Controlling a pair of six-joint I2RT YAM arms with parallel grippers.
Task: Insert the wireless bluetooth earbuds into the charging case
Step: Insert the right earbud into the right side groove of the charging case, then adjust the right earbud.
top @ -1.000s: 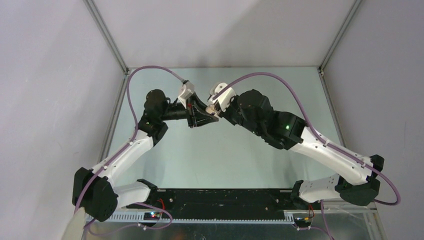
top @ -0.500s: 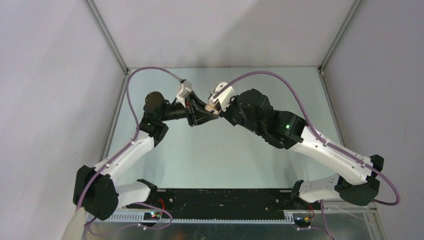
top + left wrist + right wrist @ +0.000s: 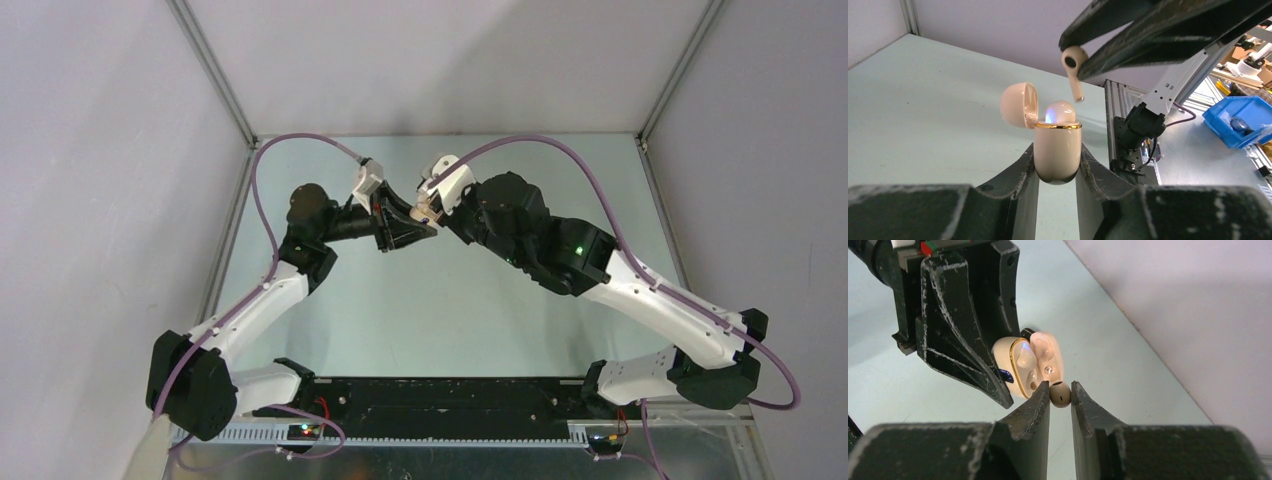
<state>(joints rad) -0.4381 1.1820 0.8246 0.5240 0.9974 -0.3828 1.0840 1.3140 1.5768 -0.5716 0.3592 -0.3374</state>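
The left tool (image 3: 1057, 167) grips the open charging case (image 3: 1058, 150) upright above the desk (image 3: 923, 100); the right tool (image 3: 1060, 390) pinches a beige earbud (image 3: 1073, 60) just above the case's mouth. Its stem (image 3: 1077, 90) hangs tilted, so it could catch the gold rim (image 3: 1058, 125) and twist loose.

No text I can read.
I find no lettering on the case (image 3: 1057, 150) or the bud (image 3: 1074, 65); the far blue bin (image 3: 1243, 112) is too blurred.
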